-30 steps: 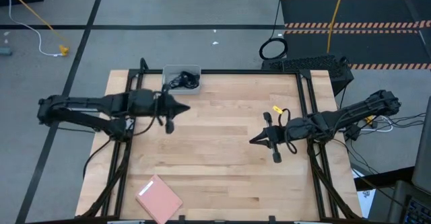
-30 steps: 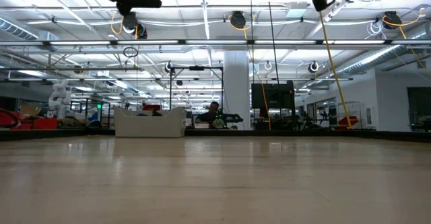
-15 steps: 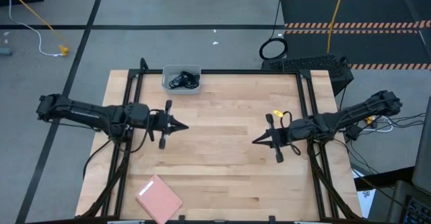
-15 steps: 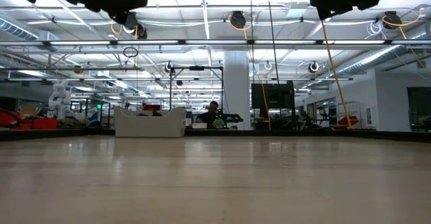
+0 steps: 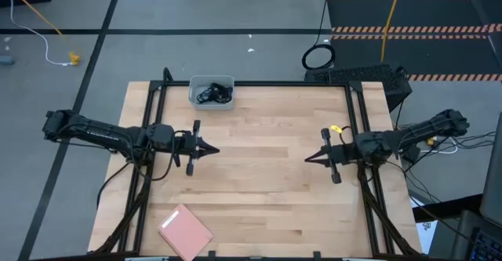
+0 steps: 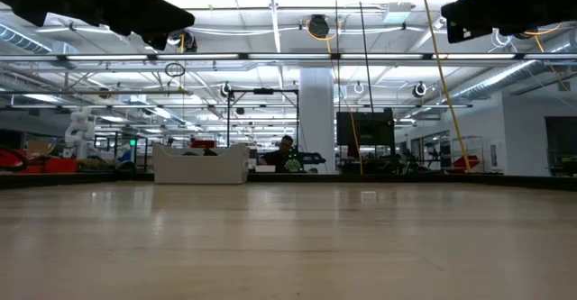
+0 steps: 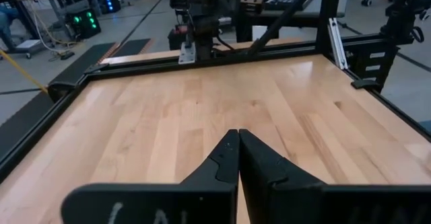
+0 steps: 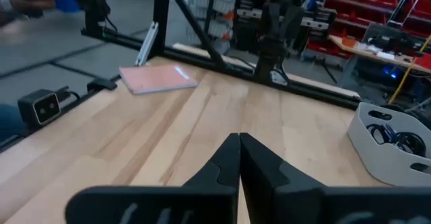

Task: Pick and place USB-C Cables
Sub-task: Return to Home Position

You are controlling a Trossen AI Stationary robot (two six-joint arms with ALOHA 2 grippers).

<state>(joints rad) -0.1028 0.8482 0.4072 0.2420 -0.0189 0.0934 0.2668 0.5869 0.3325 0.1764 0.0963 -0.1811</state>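
Observation:
The USB-C cables [image 5: 213, 95] lie as a dark coiled bundle inside a grey tray [image 5: 196, 98] at the table's far edge, left of centre. The right wrist view also shows this bundle [image 8: 396, 140] in the tray [image 8: 377, 163]. I cannot pick out a purple-blue cable. My left gripper [image 5: 216, 148] hovers over the left half of the table, nearer than the tray, pointing right. Its fingers [image 7: 238, 132] are shut on nothing. My right gripper [image 5: 307, 159] hovers over the right half, pointing left, also shut [image 8: 238, 136] and empty.
A pink rectangular pad [image 5: 185, 231] lies flat near the table's near-left corner and shows too in the right wrist view [image 8: 158, 78]. A black ring-shaped hoop [image 5: 318, 57] and a yellow cord [image 5: 390, 18] lie on the floor beyond the table. Bare wood spans the gap between the grippers.
My left gripper has drawn back from beside the tray toward the near edge and now holds level over the left half of the table. My right gripper has pulled back a little toward the right edge. The cables stay in the tray.

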